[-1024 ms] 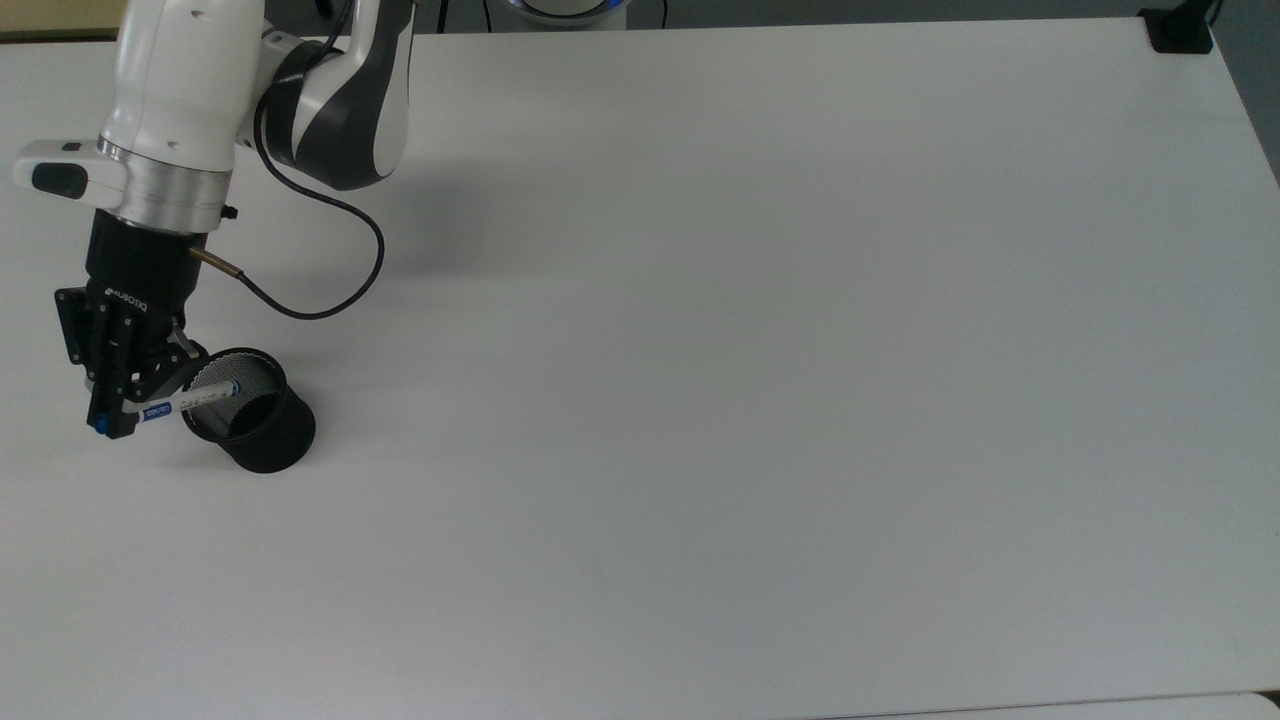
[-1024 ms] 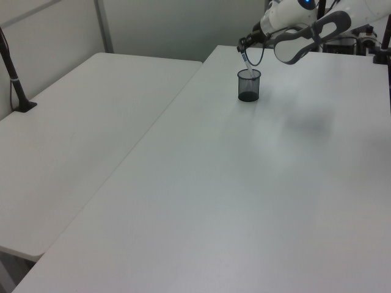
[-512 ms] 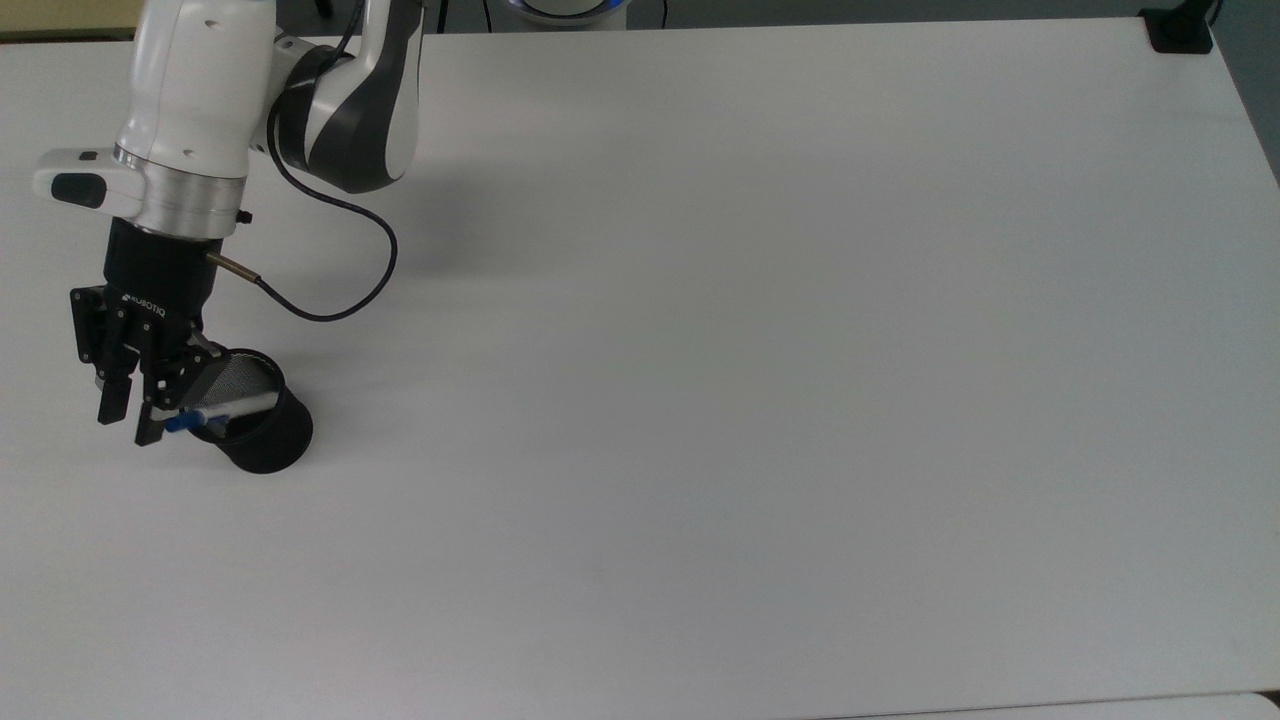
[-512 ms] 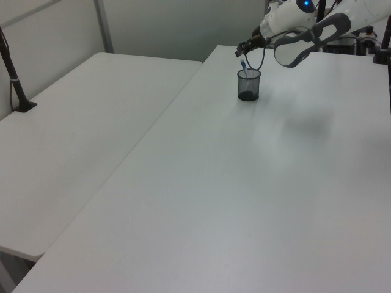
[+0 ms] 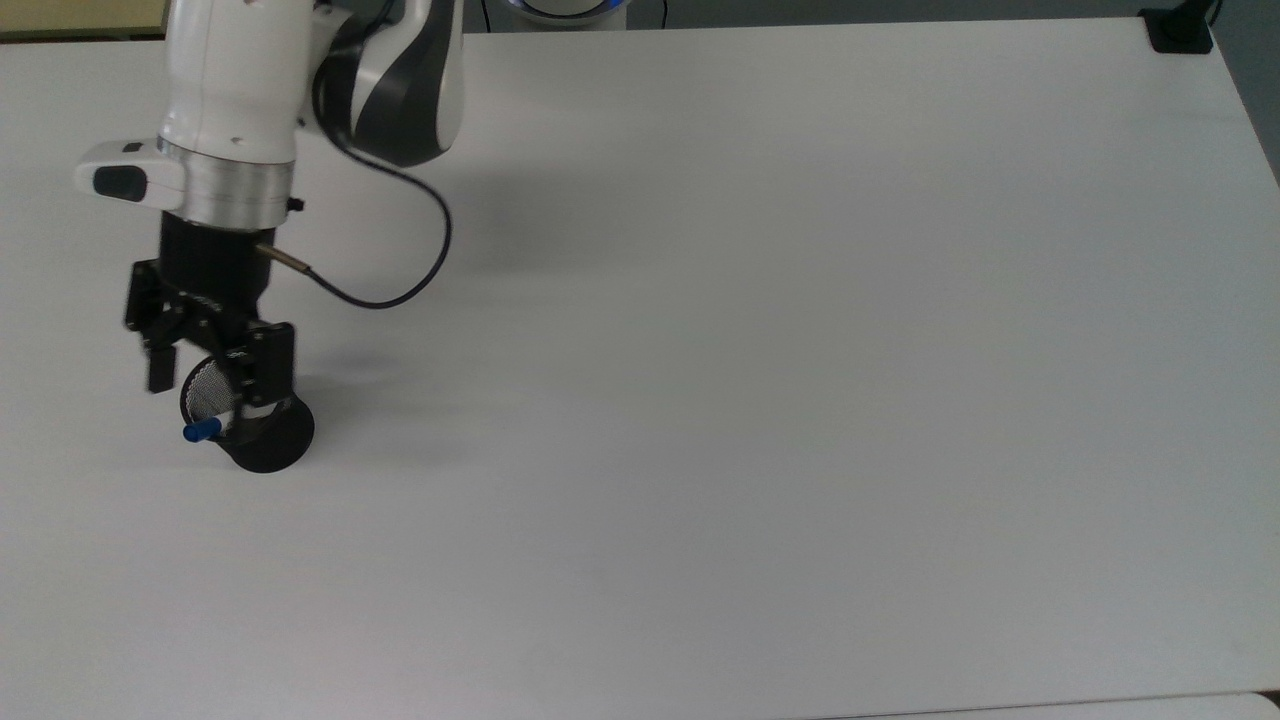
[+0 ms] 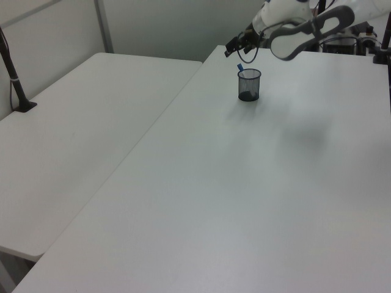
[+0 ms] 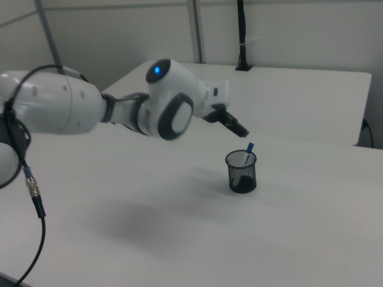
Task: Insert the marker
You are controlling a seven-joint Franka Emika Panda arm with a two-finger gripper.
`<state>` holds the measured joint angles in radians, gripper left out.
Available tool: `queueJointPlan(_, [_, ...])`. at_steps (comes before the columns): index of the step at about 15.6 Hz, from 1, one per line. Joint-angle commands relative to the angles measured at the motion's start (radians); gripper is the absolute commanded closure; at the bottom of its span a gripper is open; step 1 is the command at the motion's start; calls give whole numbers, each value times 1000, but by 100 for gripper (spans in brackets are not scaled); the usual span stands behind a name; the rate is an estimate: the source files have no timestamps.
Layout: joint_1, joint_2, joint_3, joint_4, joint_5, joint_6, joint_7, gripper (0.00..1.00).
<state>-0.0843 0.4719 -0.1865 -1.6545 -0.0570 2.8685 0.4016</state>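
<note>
- Since the earlier frames the gripper (image 5: 207,368) has let go of the marker (image 5: 203,430) and lifted away from the black mesh cup (image 5: 262,440); a second ago it was clamped on the barrel at the cup's rim, with the pen slanting across the opening.
- Gripper state now: fingers spread apart, nothing between them. In the top view they straddle the cup's far rim from above; in the right view the gripper (image 7: 230,124) hangs clear above and to the right view's left of the cup.
- Marker location: standing inside the cup, tilted, leaning on the rim. In the right view the marker (image 7: 248,151) has its blue end poking above the rim and its white barrel running down into the mesh. In the left view the marker (image 6: 240,67) shows as a small blue tip at the rim of the cup (image 6: 248,85).
- Cup upright on the white table (image 5: 760,350), near the top view's left edge.
- Progress, as judged: insertion looks done; pen released and resting in the cup.
- Remaining: apparently just retracting the arm clear of the cup.
</note>
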Motion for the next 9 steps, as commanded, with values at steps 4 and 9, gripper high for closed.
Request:
queueJointPlan(4, [168, -177, -5, 35, 8, -680, 36, 0])
queueJointPlan(9, [212, -269, 73, 21, 22, -1032, -21, 0])
